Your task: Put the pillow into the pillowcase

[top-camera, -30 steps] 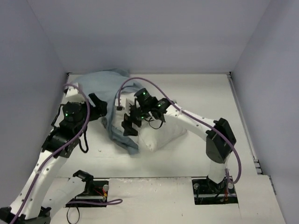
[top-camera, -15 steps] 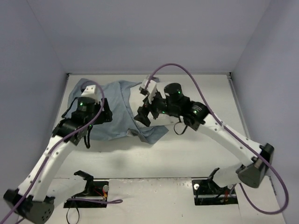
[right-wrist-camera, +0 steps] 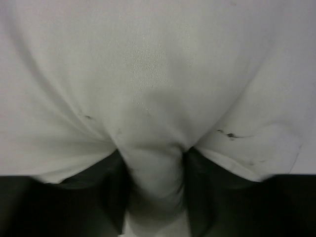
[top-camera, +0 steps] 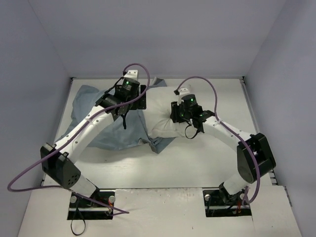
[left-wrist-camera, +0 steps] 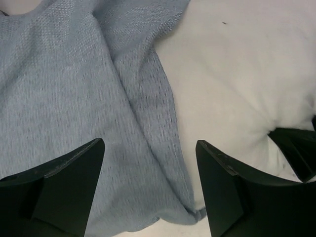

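Note:
The pillowcase (top-camera: 103,131) lies crumpled at the left with its pale blue-grey side up, and its right edge overlaps the white pillow (top-camera: 163,127). My left gripper (top-camera: 134,102) hovers open over that overlap. In the left wrist view its jaws (left-wrist-camera: 148,187) stand wide apart above the pillowcase (left-wrist-camera: 64,89) and the pillow (left-wrist-camera: 237,74), holding nothing. My right gripper (top-camera: 178,114) is shut on the pillow's right side. In the right wrist view a bunched fold of the pillow (right-wrist-camera: 148,64) is pinched between the right gripper's (right-wrist-camera: 153,187) fingers.
Grey walls enclose the white table (top-camera: 217,153) on the left, back and right. Both arm bases sit at the near edge. A tip of the right gripper (left-wrist-camera: 296,153) shows at the right edge of the left wrist view.
The right gripper has moved right and closed on the pillow. The left arm has swung up to the back middle, its gripper opening slightly wider. The pillowcase still lies at the left.

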Tool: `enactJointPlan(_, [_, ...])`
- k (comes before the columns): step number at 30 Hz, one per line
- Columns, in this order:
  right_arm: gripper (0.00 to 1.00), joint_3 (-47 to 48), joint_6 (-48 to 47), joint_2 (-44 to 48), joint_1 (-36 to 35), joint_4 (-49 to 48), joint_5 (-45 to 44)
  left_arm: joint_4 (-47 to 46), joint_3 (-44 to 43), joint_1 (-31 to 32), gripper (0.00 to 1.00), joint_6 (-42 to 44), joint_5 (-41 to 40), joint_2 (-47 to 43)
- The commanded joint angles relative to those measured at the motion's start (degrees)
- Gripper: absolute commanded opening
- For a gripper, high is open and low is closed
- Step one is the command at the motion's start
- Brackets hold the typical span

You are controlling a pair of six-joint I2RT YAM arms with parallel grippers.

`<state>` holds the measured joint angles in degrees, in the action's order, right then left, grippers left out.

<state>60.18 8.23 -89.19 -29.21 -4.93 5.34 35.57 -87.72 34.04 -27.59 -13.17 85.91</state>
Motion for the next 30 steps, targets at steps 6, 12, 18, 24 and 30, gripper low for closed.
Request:
enactJointPlan(6, [0.20, -7.18, 8.73, 3.93, -4.80, -9.40, 4.24, -0.77, -2.89, -0.12, 0.71, 4.92, -8.54, 5.41])
enactJointPlan(12, [0.20, -7.54, 10.05, 6.31, -5.59, -9.31, 5.11, -0.68, -3.60, 2.08, 0.71, 6.24, -12.93, 7.69])
enactJointPlan(18, [0.21, -7.80, 11.63, 6.92, -8.66, -9.49, 4.94, 2.65, -5.00, 2.34, 0.71, 7.99, -20.40, 11.12])
enactJointPlan(24, [0.22, -8.94, 12.16, 7.27, -10.34, -9.66, 5.03, 4.68, -5.27, 2.52, 0.59, 8.52, -22.60, 11.83])
enactJointPlan(30, [0.22, -9.73, 12.60, 7.71, -10.51, -10.01, 5.64, 4.59, -5.79, 2.70, 0.55, 12.29, -24.88, 11.82])
